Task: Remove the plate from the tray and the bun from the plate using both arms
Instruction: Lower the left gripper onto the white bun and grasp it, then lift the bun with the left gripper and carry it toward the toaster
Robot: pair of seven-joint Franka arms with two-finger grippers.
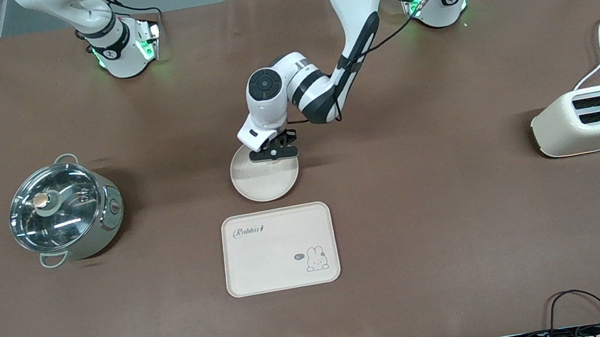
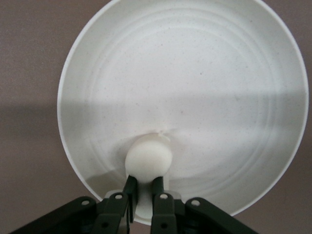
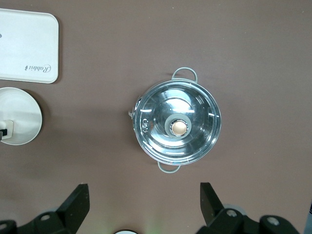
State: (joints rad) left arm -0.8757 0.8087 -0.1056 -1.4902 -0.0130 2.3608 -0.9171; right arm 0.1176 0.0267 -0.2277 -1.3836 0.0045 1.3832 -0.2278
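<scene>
The round cream plate (image 1: 266,179) lies on the brown table, just farther from the front camera than the rabbit tray (image 1: 279,249), not on it. My left gripper (image 1: 272,150) points down at the part of the plate nearest the robots' bases. In the left wrist view its fingers (image 2: 143,183) are shut on the bun (image 2: 148,158), a small pale rounded lump, held low over or on the plate (image 2: 204,87). I cannot tell whether the bun touches it. My right gripper (image 3: 145,207) is open and empty, high above the table near the pot (image 3: 177,127); it is partly cut off at the left edge of the front view.
A steel pot with a glass lid (image 1: 65,209) stands toward the right arm's end of the table. A cream toaster (image 1: 593,119) with a white cord stands toward the left arm's end. The right wrist view also shows the tray (image 3: 27,46) and the plate (image 3: 22,114).
</scene>
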